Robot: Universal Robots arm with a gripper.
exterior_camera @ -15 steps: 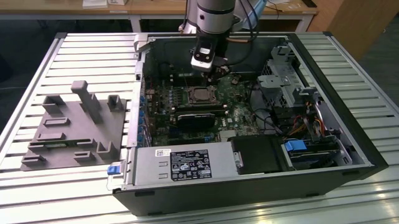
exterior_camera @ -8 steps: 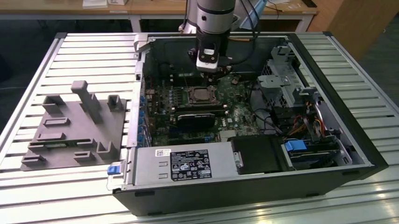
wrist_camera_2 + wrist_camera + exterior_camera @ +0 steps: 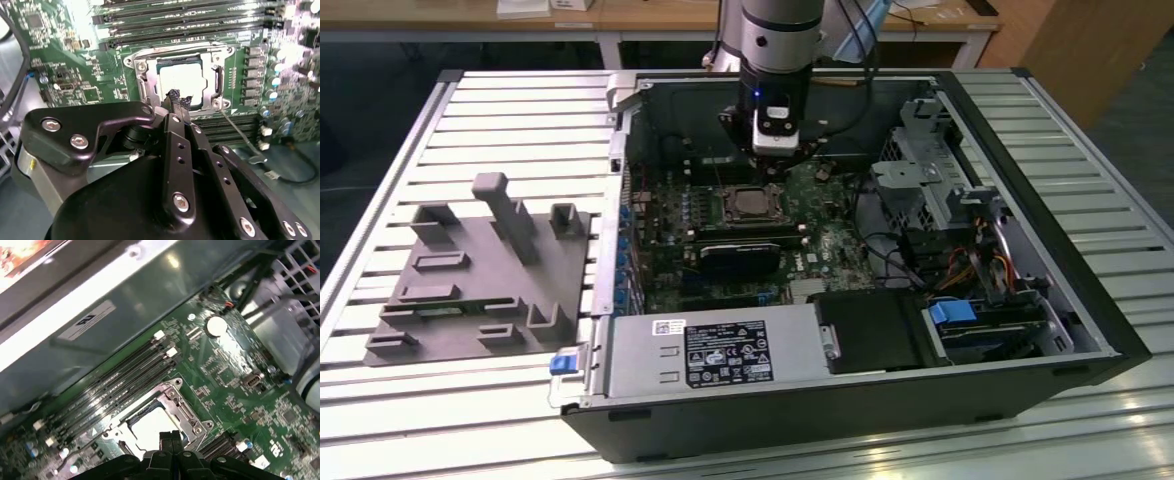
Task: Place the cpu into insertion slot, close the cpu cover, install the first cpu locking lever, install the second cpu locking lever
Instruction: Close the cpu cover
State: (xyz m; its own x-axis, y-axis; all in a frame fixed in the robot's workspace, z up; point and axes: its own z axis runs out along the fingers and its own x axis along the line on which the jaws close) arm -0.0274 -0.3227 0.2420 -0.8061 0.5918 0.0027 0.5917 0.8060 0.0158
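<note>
Walls of the open computer case (image 3: 1041, 220) hem in the work on every side, and the case lies on a slatted surface (image 3: 520, 110). We see the gripper (image 3: 775, 152) hanging inside it, its two black fingers closed together at the edge of the socket (image 3: 131, 62); whether they touch it we cannot tell. The cpu (image 3: 181, 80) lies flat in that socket, its pale top showing through the window of the metal cover (image 3: 148, 85) lying down around it. A thin wire lever (image 3: 239, 137) juts out from one corner of the socket. Long memory slots (image 3: 170, 25) run close along the socket. In the exterior view a black block (image 3: 740, 258) sits just in front of the socket, loose cables (image 3: 907, 262) crowd the exterior view's right, and a grey moulded tray (image 3: 480, 270) rests on the surface at the exterior view's left, outside the case.
</note>
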